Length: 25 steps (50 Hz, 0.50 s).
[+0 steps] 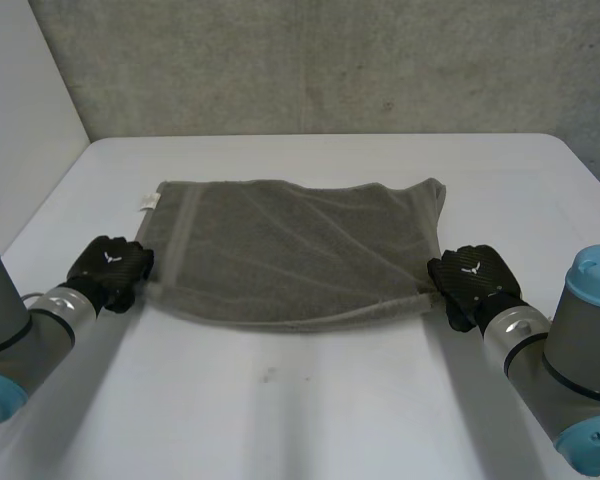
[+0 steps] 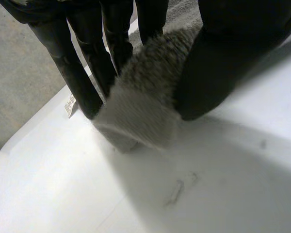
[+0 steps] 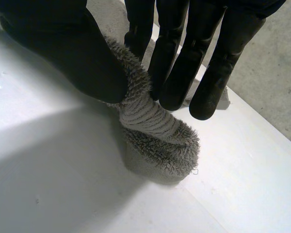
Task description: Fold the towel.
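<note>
The left arm [image 1: 20, 325] comes in over the near left corner of the white worktop [image 1: 300, 420]. The left hand [image 1: 110, 268] sits at the towel's near left corner. In the left wrist view its straight fingers [image 2: 80, 73] and its thumb close on that corner from opposite sides, so the hand is clamped on the cloth, which bunches between them.

The grey towel [image 1: 290, 250] lies spread flat across the middle of the worktop, nearer the far edge than the near edge and about midway between the left and right edges. A small white label [image 1: 148, 202] sticks out at its far left corner. Its near edge runs in a shallow bow from one hand to the other, and its far right corner rises to a slight peak.

The right hand [image 1: 470, 280] sits at the towel's near right corner. In the right wrist view the thumb presses a rolled fold of cloth against the fingers [image 3: 179, 68], so this hand is also clamped on the towel. The right arm [image 1: 570, 350] reaches in from the near right corner of the worktop.
</note>
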Available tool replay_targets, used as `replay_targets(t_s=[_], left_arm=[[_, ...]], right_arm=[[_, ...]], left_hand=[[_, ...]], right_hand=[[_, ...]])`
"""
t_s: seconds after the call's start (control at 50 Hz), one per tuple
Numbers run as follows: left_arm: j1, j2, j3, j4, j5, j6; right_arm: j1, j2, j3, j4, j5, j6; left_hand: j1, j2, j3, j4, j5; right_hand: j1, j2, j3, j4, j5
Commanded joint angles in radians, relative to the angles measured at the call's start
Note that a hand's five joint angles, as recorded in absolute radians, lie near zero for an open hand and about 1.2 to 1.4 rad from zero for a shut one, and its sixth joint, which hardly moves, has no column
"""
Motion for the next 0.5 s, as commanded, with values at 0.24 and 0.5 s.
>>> replay_targets(t_s=[0.24,0.5], left_arm=[[0.004,0.152,-0.116,0.004,-0.041,-0.001],[0.003,0.151,-0.125,0.003,-0.047,0.013]], right_arm=[[-0.008,-0.015,-0.011,0.043,0.008,0.031],[-0.106,-0.077,-0.179,0.529,-0.079,0.06]], left_hand=[[0.372,0.375,0.376,0.383,0.384],[0.372,0.375,0.376,0.383,0.384]], right_hand=[[0.21,-0.013,-0.018,-0.029,-0.004],[-0.345,-0.568,-0.573,-0.584,-0.559]])
